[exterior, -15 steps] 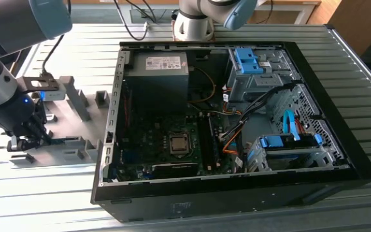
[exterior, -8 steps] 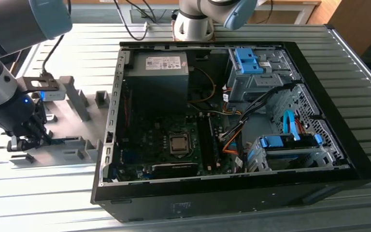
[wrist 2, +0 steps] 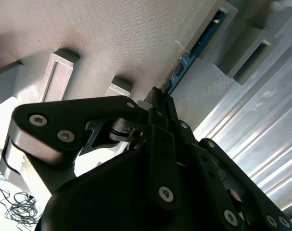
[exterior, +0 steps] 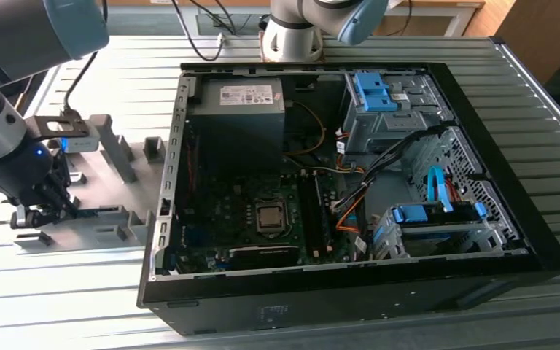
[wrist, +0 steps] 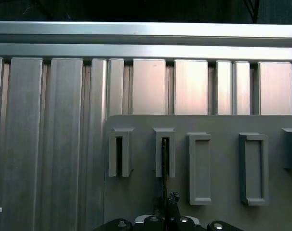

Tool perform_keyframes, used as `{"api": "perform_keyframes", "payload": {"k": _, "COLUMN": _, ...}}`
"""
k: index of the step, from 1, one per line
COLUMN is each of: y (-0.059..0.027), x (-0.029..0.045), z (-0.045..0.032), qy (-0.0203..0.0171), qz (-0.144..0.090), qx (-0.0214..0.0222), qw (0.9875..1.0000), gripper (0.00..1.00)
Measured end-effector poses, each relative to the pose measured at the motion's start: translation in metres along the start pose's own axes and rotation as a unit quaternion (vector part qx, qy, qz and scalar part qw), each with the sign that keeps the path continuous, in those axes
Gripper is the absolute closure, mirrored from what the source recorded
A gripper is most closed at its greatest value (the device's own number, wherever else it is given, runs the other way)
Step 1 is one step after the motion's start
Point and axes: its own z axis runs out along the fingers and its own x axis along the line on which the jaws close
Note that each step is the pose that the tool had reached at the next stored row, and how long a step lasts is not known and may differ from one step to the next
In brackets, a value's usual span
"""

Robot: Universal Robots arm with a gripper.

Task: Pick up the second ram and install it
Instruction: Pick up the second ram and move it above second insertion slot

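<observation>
- Tool (exterior: 39, 211): hanging low over the grey fixture plate (exterior: 105, 219), which is lying on the ribbed bench (exterior: 66, 306) to the exterior view's left of the open computer case (exterior: 513, 244).
- Tool state: in the second wrist view the fingers (wrist 2: 161, 125) are meeting on the near end of the second ram (wrist 2: 196, 48). Judged from this, the tool is closing, or already closed, on the stick.
- Location: the second ram is standing on its long edge. Its far end is sitting in a slotted fixture block (wrist 2: 228, 12), well apart from the case. In the first wrist view it is showing as a thin dark line (wrist: 164, 161) running from the slot towards the tool.
- Handling, as a judgement: the stick is looking light and stiff but thin and fragile. It is likely tolerating little twisting, and its flat faces are offering little grip if it tilts.
- Hold, as a judgement: the two flat faces near one end are suiting the fingers best, with the stick kept straight in line with its slot.
</observation>
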Motion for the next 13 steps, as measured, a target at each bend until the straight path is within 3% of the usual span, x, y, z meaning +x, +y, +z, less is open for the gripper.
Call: {"api": "perform_keyframes", "payload": {"k": 13, "y": 0.0002, "x": -0.0004, "z": -0.0233, "qy": 0.0002, "qz": 0.0, "qx": -0.0002, "qw": 1.0, "gripper": 0.86}}
